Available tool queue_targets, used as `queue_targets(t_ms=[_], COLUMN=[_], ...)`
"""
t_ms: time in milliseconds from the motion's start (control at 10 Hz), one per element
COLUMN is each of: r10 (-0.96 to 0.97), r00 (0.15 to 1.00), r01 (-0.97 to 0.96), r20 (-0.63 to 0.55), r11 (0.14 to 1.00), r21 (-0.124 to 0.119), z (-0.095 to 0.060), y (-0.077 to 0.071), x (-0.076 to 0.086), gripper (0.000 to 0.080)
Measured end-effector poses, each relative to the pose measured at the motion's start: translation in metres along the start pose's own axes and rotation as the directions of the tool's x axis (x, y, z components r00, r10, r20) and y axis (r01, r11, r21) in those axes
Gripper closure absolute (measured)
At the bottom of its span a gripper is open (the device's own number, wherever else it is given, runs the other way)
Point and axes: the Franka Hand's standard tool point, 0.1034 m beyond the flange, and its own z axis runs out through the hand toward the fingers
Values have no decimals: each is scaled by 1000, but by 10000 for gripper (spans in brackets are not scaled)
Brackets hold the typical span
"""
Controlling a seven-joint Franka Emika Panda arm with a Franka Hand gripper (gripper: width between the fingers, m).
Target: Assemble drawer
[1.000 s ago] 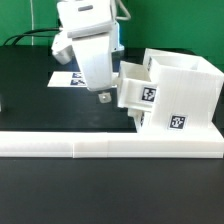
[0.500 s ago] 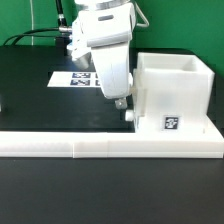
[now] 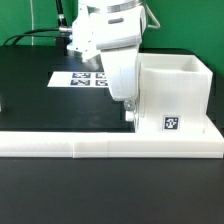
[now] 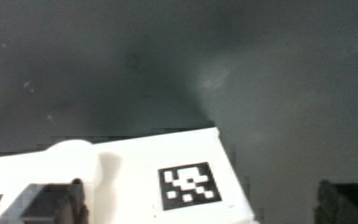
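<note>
The white plastic boxy drawer shell (image 3: pixel 172 95) stands on the black bench (image 3: pixel 35 95), its tagged face toward the camera, right behind the long low white rail (image 3: pixel 110 146) at six o'clock. A white tagged panel with a round knob (image 4: pixel 140 180) fills the wrist view's lower part. The white tool (image 3: pixel 128 112) presses against the shell's nine-o'clock side; it is released. The flat marker board (image 3: pixel 78 79) lies at ten o'clock from the shell.

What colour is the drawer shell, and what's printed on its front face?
The drawer shell is white, with a black-and-white square tag on its front; clearest in the exterior view.
</note>
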Motion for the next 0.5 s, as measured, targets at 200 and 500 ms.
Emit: queue_targets(t_ms=[200,500], r10=[-57,-35], r00=[998,999], r01=[57,36], r20=[1,20], r11=[998,999], r21=[18,-38], z=[-12,-36], y=[-1,-1], x=[-39,-67], gripper=[151,151])
